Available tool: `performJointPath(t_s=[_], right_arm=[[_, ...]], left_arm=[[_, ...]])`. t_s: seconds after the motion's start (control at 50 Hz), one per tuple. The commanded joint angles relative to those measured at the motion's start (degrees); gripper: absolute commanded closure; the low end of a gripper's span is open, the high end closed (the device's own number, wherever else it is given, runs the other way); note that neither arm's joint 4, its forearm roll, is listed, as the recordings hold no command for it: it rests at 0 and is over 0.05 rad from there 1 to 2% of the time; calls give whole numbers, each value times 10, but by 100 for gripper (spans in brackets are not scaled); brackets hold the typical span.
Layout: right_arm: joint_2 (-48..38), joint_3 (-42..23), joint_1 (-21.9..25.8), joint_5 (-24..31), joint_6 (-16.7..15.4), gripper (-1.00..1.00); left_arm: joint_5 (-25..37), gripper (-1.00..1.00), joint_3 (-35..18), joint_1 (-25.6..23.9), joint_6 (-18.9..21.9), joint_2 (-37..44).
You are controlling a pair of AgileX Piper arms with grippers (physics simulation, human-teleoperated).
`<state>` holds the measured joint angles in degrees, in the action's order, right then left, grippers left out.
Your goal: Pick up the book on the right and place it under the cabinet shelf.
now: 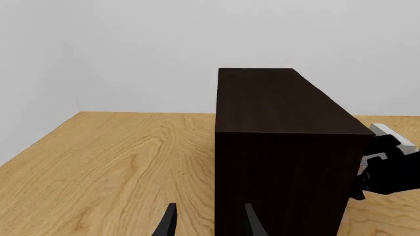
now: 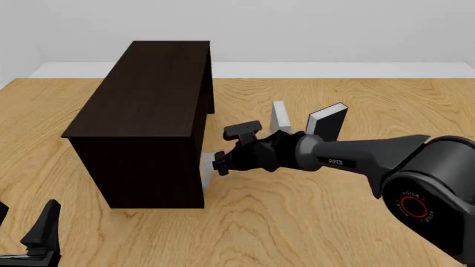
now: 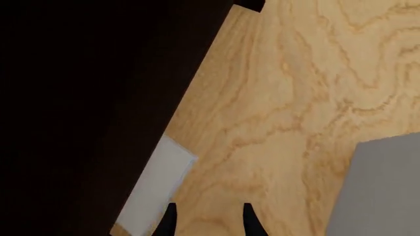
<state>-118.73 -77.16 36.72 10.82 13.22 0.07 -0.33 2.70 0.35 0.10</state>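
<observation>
Matt dark wood cabinet (image 2: 148, 111); pale grained wooden table (image 2: 297, 222).

Just beyond the right gripper (image 2: 217, 164), the book (image 2: 207, 171) shows only a pale corner; the rest sits hidden inside the cabinet shelf (image 2: 148, 111). The cabinet's shelf board cannot be seen. The left gripper (image 2: 26, 236) is cut off by the front view's lower edge.
</observation>
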Motion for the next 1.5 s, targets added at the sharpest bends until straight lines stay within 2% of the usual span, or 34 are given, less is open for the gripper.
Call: performJointPath(t_s=[0.02, 0.32, 0.42, 0.84, 1.02, 1.12, 1.16, 1.34, 1.5], right_arm=[[26, 42, -2, -50, 21, -100], [140, 136, 5, -78, 25, -100], [182, 165, 9, -82, 26, -100], [347, 263, 1, -84, 21, -100], [399, 292, -15, -90, 20, -100], [440, 312, -41, -103, 25, -100], [472, 327, -32, -112, 43, -100], [510, 335, -43, -105, 31, -100], [552, 357, -47, -108, 38, -100]], left_arm=[[3, -100, 0, -10, -1, 0], [3, -100, 1, -10, -2, 2], [-10, -100, 1, -13, 4, -1], [-1, -100, 1, -24, 0, 1], [2, -100, -1, -24, 0, 1], [1, -100, 1, -24, -1, 2], [-1, -100, 2, -24, 0, 1], [-1, -100, 2, -24, 0, 1], [-2, -100, 2, -24, 0, 2]])
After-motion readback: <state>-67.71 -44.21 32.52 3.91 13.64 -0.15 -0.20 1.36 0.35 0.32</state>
